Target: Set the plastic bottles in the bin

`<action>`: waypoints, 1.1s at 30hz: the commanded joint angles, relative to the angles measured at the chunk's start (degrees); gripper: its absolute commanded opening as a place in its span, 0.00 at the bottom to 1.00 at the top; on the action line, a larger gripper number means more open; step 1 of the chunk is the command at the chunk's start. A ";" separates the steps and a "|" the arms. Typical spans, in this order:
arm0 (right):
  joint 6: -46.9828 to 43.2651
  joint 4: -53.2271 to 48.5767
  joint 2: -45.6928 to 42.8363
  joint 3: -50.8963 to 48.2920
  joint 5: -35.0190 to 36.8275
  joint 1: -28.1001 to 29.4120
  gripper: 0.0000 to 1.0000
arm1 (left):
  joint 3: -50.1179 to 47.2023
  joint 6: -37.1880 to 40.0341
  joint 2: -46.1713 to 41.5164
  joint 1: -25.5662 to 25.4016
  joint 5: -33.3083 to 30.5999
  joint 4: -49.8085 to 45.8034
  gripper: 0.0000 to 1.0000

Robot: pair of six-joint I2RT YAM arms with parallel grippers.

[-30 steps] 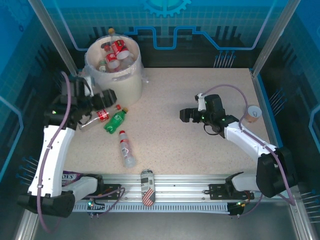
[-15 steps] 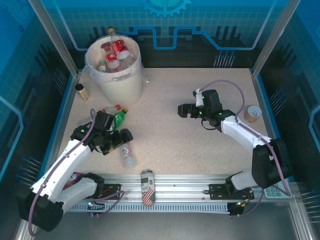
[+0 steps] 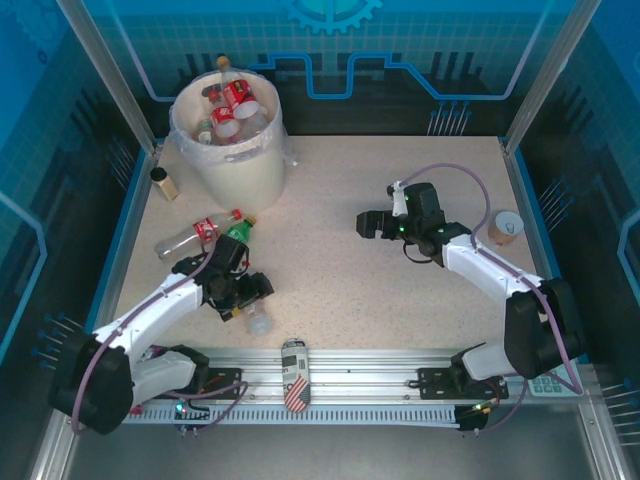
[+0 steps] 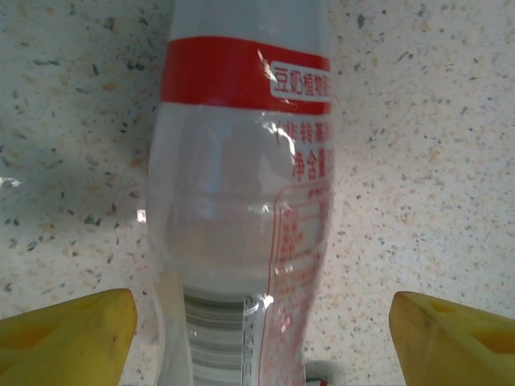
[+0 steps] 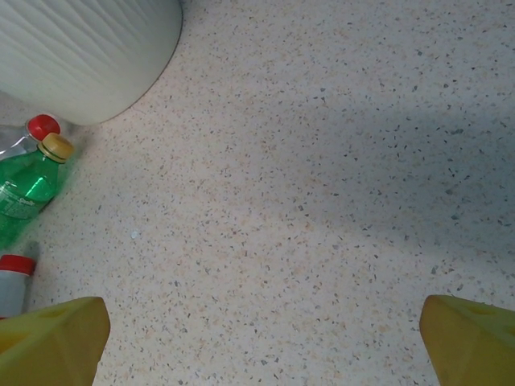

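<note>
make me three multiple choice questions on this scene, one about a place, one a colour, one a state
1. Where is the paper cup?
A. by the right edge of the table
B. by the left edge
C. in the middle

2. What colour is the cap of the green bottle?
A. blue
B. yellow
C. white

3. How do the left jaws stand at the red-labelled bottle lying on the table?
A. shut, pinching its cap
B. shut, off to one side of it
C. open, one on each side of it

Answers:
1 A, the top view shows the cup close to the right edge.
2 B, the right wrist view shows a yellow cap on it.
3 C, the left wrist view shows a yellow tip on either side of the bottle.
</note>
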 commanded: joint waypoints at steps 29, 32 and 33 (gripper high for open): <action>0.53 0.23 -2.43 -1.98 -0.04 -0.76 1.00 | 7.48 3.87 4.32 -5.10 -3.13 1.87 0.58; 0.44 -0.16 -2.90 -2.03 0.23 -0.76 1.00 | 11.46 4.61 4.49 -6.25 -1.98 2.37 0.55; 0.33 -0.33 -3.01 -2.05 0.37 -0.76 1.00 | 13.06 5.45 4.64 -6.81 -1.41 2.80 0.54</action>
